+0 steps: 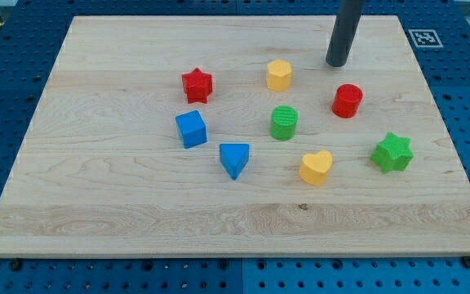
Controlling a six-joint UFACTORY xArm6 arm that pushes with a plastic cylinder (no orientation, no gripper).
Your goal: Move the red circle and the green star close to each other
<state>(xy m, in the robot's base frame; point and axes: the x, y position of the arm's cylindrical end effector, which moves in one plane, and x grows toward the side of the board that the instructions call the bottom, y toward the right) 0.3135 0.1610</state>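
Wooden board (96,204) on blue pegboard, eight small blocks scattered mid-board. The arm has no hand or jaws, just a dark rod; its tip (337,64) sits on the board near the view's top, right of centre, touching no block. Red circle (348,100) lies just below the tip, slightly to the view's right, near but apart. Green star (392,153) sits lower & further right, near the board's right edge; clear wood between the two, nothing in the way. Others: yellow hexagon (279,75) left of the tip, green circle (284,122), yellow heart (316,167), red star (197,85), blue cube (191,129), blue triangle (234,159). Handling, as a guess: both blocks look like small stiff plastic, light, prob. slide easily on smooth wood, not fragile. No gripping possible, pushes only. Round side of red circle will likely roll off the tip if hit off-centre, so contact should be on its upper-left face, dead in line w/ the star. Star's points may make it spin if pushed. Task looks not yet started; tip is well placed to shove red circle down-right.
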